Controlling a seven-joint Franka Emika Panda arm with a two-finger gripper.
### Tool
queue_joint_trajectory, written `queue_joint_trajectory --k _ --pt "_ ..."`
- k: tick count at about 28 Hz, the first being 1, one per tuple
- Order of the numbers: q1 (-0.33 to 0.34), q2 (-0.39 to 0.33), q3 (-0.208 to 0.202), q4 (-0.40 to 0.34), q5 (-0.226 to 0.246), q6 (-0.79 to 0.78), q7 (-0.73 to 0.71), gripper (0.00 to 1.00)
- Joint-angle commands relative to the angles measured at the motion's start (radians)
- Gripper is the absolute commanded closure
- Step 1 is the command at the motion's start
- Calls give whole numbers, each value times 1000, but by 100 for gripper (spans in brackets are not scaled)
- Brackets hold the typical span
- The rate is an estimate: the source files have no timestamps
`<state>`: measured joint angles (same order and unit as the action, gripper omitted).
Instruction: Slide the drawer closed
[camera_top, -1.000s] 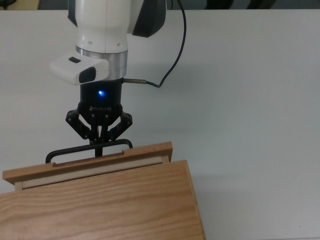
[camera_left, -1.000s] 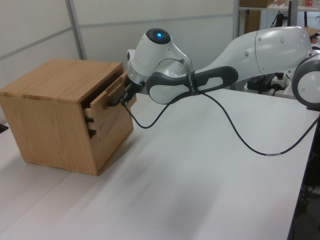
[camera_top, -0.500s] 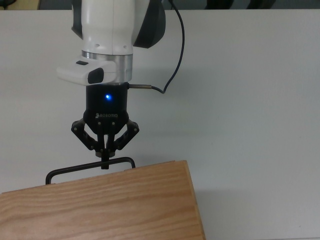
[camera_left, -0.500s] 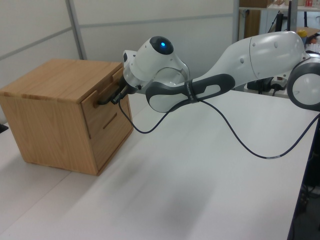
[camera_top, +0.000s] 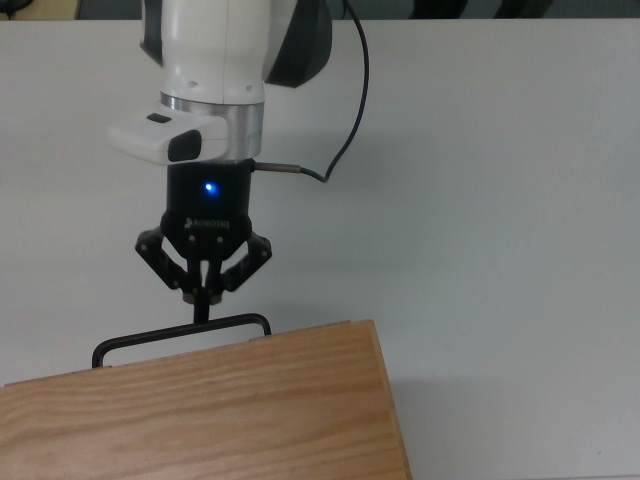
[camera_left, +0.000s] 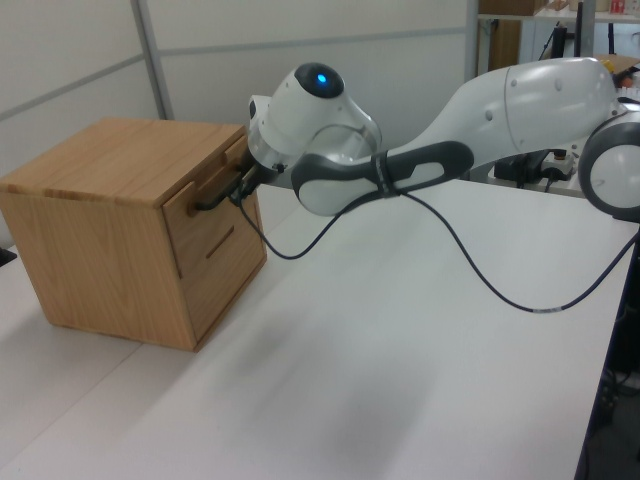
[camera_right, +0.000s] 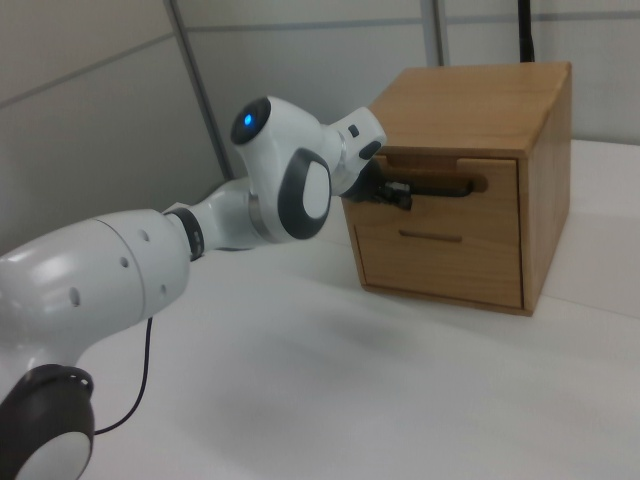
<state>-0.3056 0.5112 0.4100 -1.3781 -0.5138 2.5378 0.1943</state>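
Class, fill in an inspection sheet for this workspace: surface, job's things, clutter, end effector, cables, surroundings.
Surface: white table, bare apart from the cabinet.
Job's things: drawer sits flush in the oak cabinet; black bar handle sticks out.
Clutter: nothing seen.
End effector: gripper shut, its tip just off the handle in the top view.
Cables: black cable hangs from the arm above the table.
Surroundings: grey wall panels.

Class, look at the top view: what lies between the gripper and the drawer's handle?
Nothing: the gripper tips reach down to the drawer's handle, with only bare table on either side.
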Motion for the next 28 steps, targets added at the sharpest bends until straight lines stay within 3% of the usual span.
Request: queue_joint_trajectory --k 1,2,6,7,8,12,14,19,28 --pt "-6 -91 1 -22 72 -244 21 100" --pt "-12 -117 1 -22 134 -334 -14 100" --pt "-18 -175 -7 -21 270 -508 -113 100" --pt "-20 -203 -11 -21 322 -563 -134 100" --pt "-21 -217 -13 -21 339 -585 -136 100" --pt "-40 -266 -13 -21 383 -668 -138 100" --pt "-50 -295 -13 -19 437 -708 -142 100" --pt "-73 -348 -13 -21 506 -796 -156 100" --pt "-101 -367 -14 -24 532 -835 -150 100"
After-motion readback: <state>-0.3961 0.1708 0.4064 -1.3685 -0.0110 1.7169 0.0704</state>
